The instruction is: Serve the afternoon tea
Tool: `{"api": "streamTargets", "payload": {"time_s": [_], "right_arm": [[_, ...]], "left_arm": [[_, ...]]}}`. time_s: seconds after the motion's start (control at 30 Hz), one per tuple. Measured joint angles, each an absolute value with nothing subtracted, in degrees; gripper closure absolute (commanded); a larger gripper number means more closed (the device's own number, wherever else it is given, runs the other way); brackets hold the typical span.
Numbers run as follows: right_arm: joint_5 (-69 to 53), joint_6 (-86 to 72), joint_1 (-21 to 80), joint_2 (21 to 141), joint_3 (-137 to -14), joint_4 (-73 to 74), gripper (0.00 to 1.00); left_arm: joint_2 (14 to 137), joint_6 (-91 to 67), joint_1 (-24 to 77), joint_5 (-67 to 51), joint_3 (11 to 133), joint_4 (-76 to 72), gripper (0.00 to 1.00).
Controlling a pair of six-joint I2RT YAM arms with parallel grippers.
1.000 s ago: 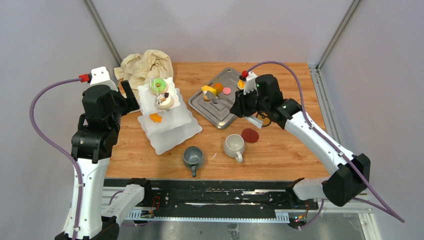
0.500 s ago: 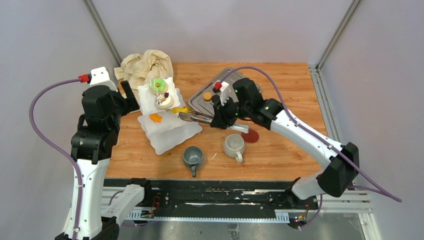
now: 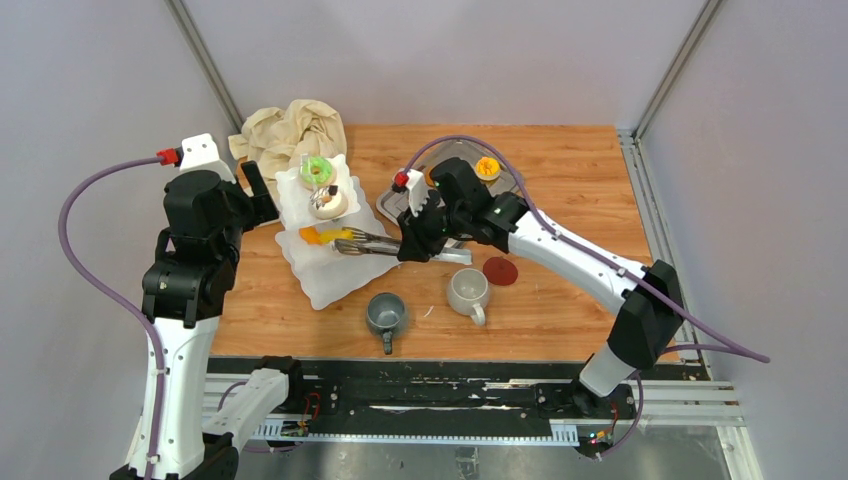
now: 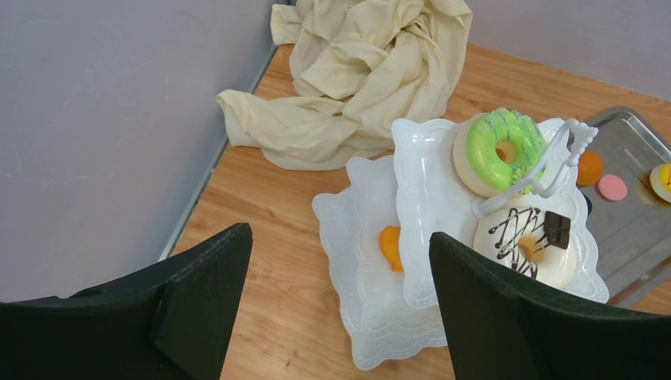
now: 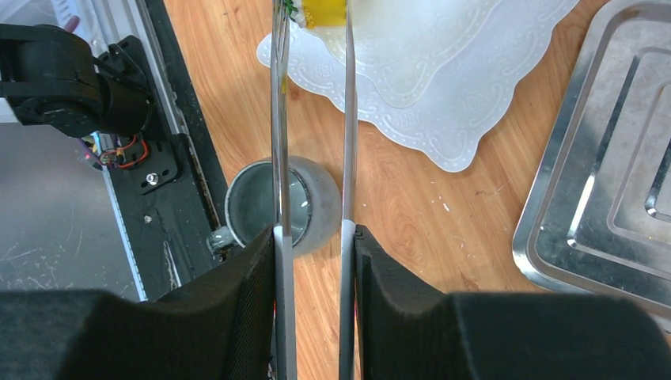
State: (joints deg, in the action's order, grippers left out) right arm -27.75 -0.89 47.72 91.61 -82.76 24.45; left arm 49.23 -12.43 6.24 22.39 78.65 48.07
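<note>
Your right arm has swung over from the steel tray, which lies to the right of the white three-tier stand, and now reaches across the stand's near-right side. That puts the delivery almost in place.

The right gripper is clamped on a pair of metal tongs. The tong tips pinch a yellow pastry over a lower tier, just beside the orange piece already lying there. You cannot tell from these views whether the pastry touches the tier yet.

Your left gripper has not moved. It hangs at the stand's left side with its jaws wide apart and nothing in them.

The green ring doughnut sits on the top tier. At least one more orange pastry waits on the tray, so you will likely need another trip after this release.
</note>
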Motion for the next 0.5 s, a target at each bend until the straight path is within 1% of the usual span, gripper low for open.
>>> {"api": "streamTargets", "payload": {"time_s": [0.17, 0.27, 0.33, 0.5], "right_arm": [[-26.74, -0.47, 48.03, 93.12, -82.78, 24.53, 0.7], [-25.78, -0.32, 48.34, 93.45, -82.78, 24.49, 0.68], [-24.99, -0.32, 48.71, 93.49, -82.85, 24.32, 0.65], [-23.81, -0.16, 49.41, 93.54, -83.09, 24.05, 0.53]], "left_arm": [[49.21, -12.43, 6.24, 22.39, 78.63, 48.07, 0.13], [49.21, -12.43, 6.24, 22.39, 78.63, 48.07, 0.13], [49.21, -12.43, 6.24, 22.39, 78.63, 48.07, 0.13], [49.17, -12.4, 6.24, 22.39, 78.63, 48.07, 0.13]]}}
